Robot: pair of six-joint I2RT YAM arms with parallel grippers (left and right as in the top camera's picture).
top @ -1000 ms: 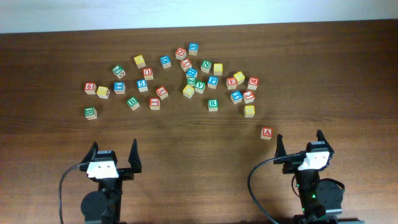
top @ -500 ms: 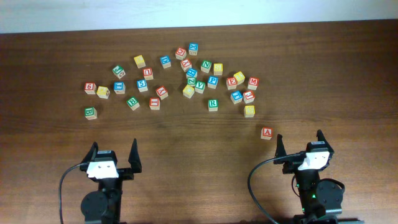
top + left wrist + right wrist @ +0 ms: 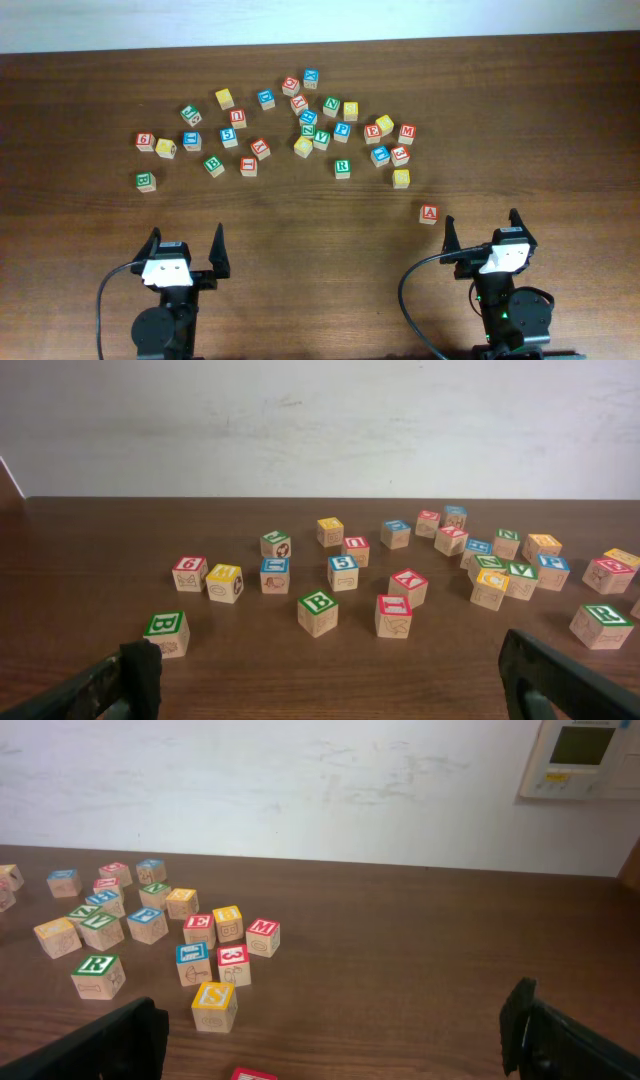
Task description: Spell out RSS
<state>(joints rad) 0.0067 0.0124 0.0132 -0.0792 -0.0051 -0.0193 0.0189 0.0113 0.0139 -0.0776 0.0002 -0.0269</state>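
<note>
The cube with a green R (image 3: 342, 168) lies at the near edge of the scattered pile; it also shows in the right wrist view (image 3: 97, 975). A yellow S cube (image 3: 401, 178) lies to its right and shows in the right wrist view (image 3: 215, 1005). Several other yellow-faced cubes, such as one (image 3: 303, 147) in the pile, have letters I cannot read. My left gripper (image 3: 184, 238) is open and empty at the near left, also seen in its wrist view (image 3: 325, 680). My right gripper (image 3: 481, 222) is open and empty at the near right, also seen in its wrist view (image 3: 335, 1035).
A red A cube (image 3: 429, 213) lies alone just ahead and left of the right gripper. Two green B cubes (image 3: 145, 181) (image 3: 213, 165) lie at the pile's left. Red-, blue- and green-lettered cubes fill the far middle of the wooden table (image 3: 320, 250).
</note>
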